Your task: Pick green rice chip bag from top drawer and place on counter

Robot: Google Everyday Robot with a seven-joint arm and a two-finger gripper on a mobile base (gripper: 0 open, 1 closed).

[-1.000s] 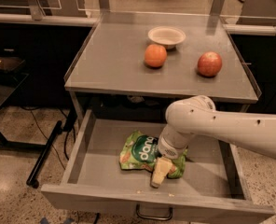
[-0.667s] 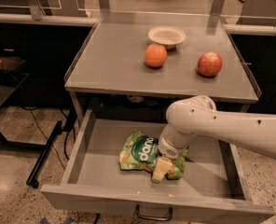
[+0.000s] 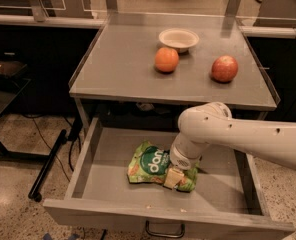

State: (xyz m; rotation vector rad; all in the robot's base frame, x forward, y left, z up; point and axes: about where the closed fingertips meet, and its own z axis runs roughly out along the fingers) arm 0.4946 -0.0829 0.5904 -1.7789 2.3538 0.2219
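The green rice chip bag (image 3: 150, 164) lies flat on the floor of the open top drawer (image 3: 113, 181), near the middle. The white arm reaches in from the right, and my gripper (image 3: 173, 178) points down onto the right part of the bag, touching it. One pale finger (image 3: 171, 177) shows on the bag's right half; the other is hidden under the wrist. The counter (image 3: 123, 69) is above the drawer, at the back.
On the counter stand an orange (image 3: 166, 60), a red apple (image 3: 224, 68) and a small white bowl (image 3: 178, 38). The drawer's pull handle (image 3: 164, 231) is at the front. Dark tables and a black bar (image 3: 48, 164) stand at the left.
The gripper has sunk slightly lower onto the bag's right side. The bag has not moved.
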